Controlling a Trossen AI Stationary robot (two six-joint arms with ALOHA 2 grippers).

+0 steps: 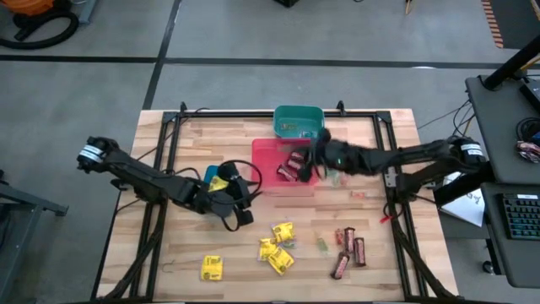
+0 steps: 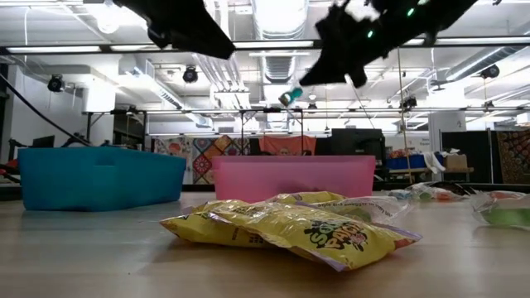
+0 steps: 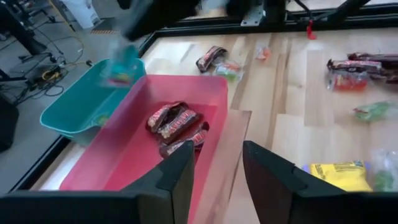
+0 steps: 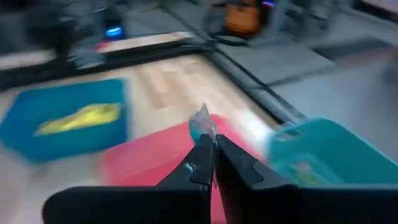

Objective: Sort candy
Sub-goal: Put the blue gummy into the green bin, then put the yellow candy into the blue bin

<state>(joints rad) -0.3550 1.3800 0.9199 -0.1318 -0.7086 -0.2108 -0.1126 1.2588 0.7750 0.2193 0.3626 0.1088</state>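
While the yellow packets (image 1: 277,247) and brown-red bars (image 1: 348,251) lie scattered on the near part of the table (image 1: 152,253), the sorting is seen to be only partly done. Farther in, the left gripper (image 1: 239,201) is held with its fingers parted and nothing between them, just beside the blue bin (image 1: 211,175), where 1 yellow packet (image 4: 79,118) is lodged. Beyond it, the right gripper (image 4: 209,163) is clamped on a small teal-wrapped sweet (image 4: 203,126) above the red bin (image 1: 263,154), which holds 3 bars. The teal bin (image 1: 298,114) lies just past that gripper, away from its arm, so a short forward carry is judged the coming move.
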